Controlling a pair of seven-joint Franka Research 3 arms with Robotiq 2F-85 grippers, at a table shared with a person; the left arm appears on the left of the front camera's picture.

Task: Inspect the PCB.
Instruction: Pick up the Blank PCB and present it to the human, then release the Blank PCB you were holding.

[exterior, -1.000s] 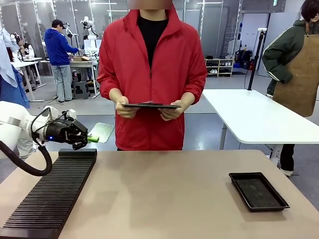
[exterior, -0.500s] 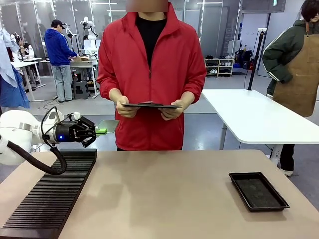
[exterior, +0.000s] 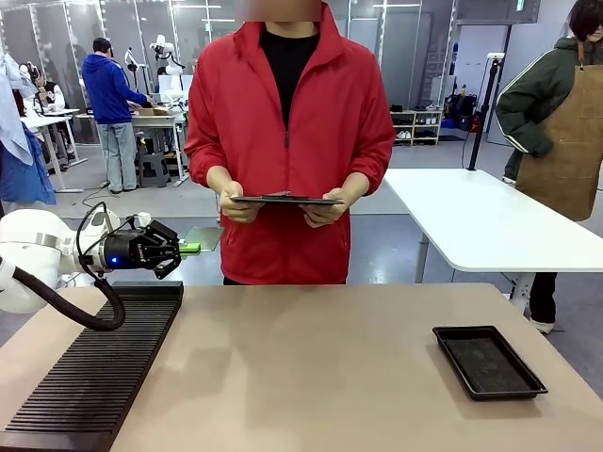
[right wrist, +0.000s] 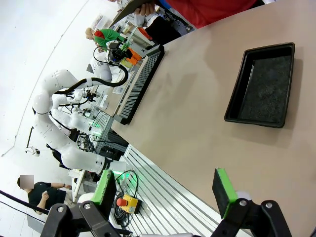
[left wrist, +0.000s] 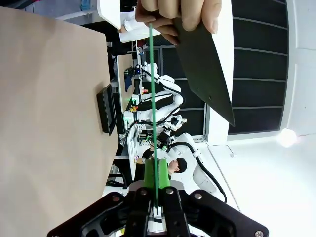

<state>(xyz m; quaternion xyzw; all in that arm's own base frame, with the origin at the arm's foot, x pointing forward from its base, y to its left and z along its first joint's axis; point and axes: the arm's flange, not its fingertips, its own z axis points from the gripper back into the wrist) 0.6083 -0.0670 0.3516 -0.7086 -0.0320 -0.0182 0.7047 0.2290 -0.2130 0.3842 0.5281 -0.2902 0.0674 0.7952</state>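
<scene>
Currently, the left end effector (exterior: 186, 249), at the left of the frame, is clamped on one edge of the PCB (exterior: 203, 236). It holds the board in the air beyond the far end of the rack (exterior: 94, 372), near the person (exterior: 287, 122), who grips a tablet (exterior: 285, 200) in both hands. The right end effector (right wrist: 164, 190) stands apart, empty, above the desk (exterior: 330, 377). Treat this as the presentation step. The next move likely calls for a steady board, tilted to face the person.
</scene>
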